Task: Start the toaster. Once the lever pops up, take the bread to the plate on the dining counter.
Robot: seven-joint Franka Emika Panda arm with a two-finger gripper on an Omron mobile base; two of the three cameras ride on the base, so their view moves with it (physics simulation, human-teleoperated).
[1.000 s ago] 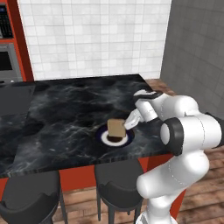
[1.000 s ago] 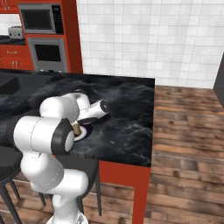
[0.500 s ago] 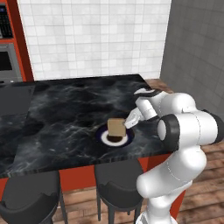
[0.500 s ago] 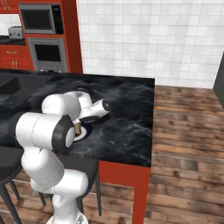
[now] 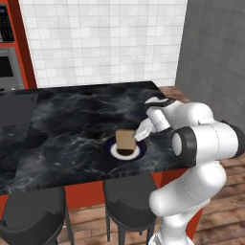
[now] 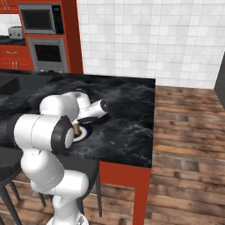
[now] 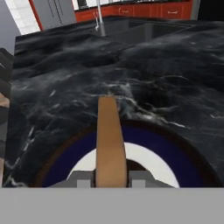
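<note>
My end effector (image 7: 111, 181) is closed on the slice of bread (image 7: 109, 140), one fingertip (image 7: 83, 180) on each flat side of it. In the hand view the bread stands on edge between them, its thin brown edge running straight up the middle, directly above the plate (image 7: 175, 153) with its dark blue rim and white ring around a dark brown centre. From the left base view, the bread (image 5: 126, 141) sits upright over the plate (image 5: 114, 152), its lower edge down at the plate's dark brown middle; I cannot tell if it touches. My end effector (image 5: 141, 133) reaches it from the right side. The plate lies on the black marble surface (image 5: 72, 119), near the front edge, above the dark stools (image 5: 127, 203). In the right base view my arm covers most of the plate (image 6: 86, 130), and a sliver of bread (image 6: 76, 128) shows beside it. Far off to the left, a toaster (image 6: 16, 32) stands on the red cabinets
</note>
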